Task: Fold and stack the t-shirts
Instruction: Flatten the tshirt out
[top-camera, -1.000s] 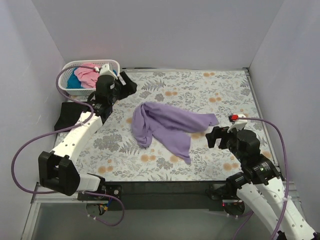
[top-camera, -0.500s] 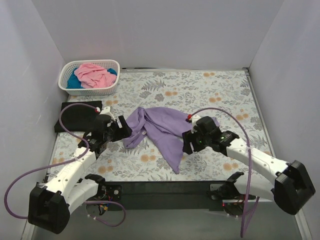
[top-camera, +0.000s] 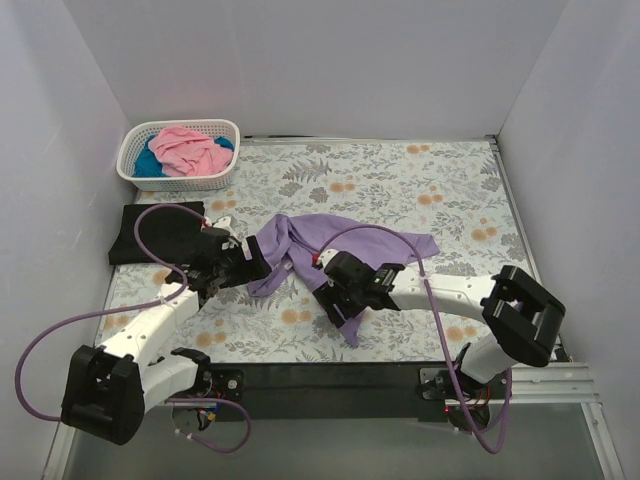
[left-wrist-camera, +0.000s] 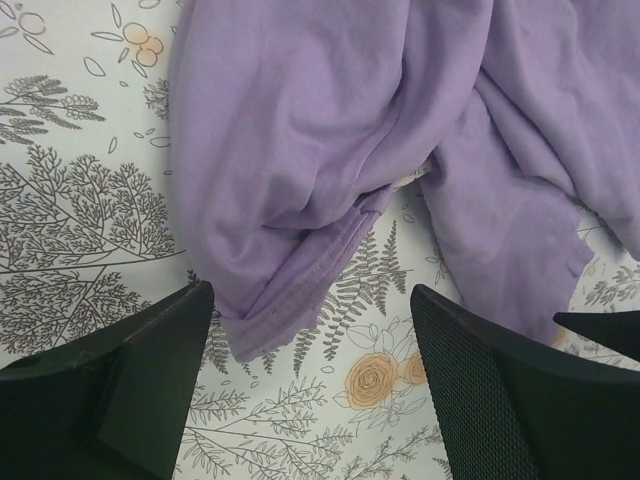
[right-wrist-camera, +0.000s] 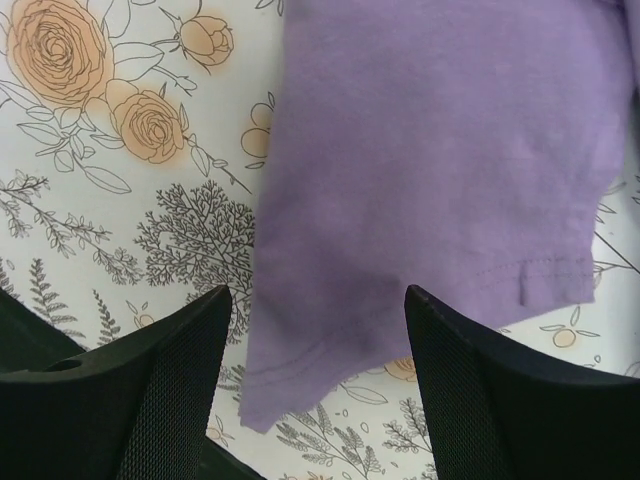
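One crumpled lavender-purple fabric t-shirt on floral-cloth worktop.
Left gripper, right gripper: both jaws wide open, empty, each straddling a shirt edge.

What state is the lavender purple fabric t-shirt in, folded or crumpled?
Crumpled, unfolded. The lavender purple fabric t-shirt lies bunched in uneven creased lobes on the grey-and-orange floral cloth; one flat squared edge shows.
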